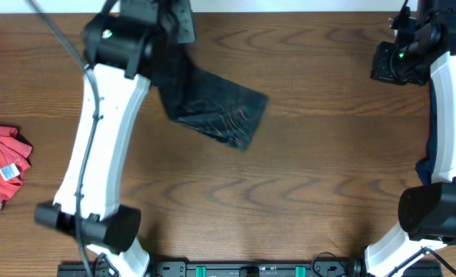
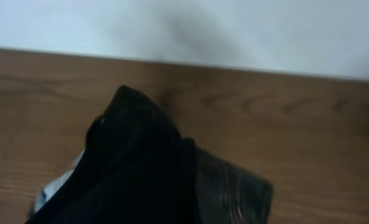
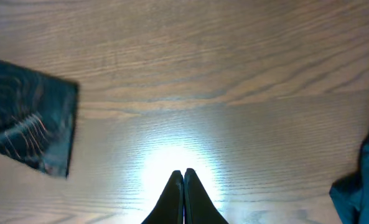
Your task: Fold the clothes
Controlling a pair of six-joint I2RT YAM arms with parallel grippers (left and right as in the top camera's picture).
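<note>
The black jersey [image 1: 220, 108] with thin orange lines lies folded into a rough rectangle at the back middle of the table. One end rises, bunched, to my left gripper [image 1: 170, 31] at the far edge. In the left wrist view the jersey [image 2: 147, 168] fills the lower part and hides the fingers; the cloth is gathered up to them, so the gripper looks shut on it. My right gripper [image 3: 184, 175] is shut and empty above bare wood; overhead it is at the back right [image 1: 397, 61]. The jersey's far corner shows in the right wrist view [image 3: 28, 118].
A crumpled red shirt [image 1: 1, 169] lies at the left edge. A dark blue garment [image 1: 430, 165] lies at the right edge under the right arm, and also shows in the right wrist view [image 3: 361, 190]. A white wall [image 2: 234, 28] stands behind the table's far edge.
</note>
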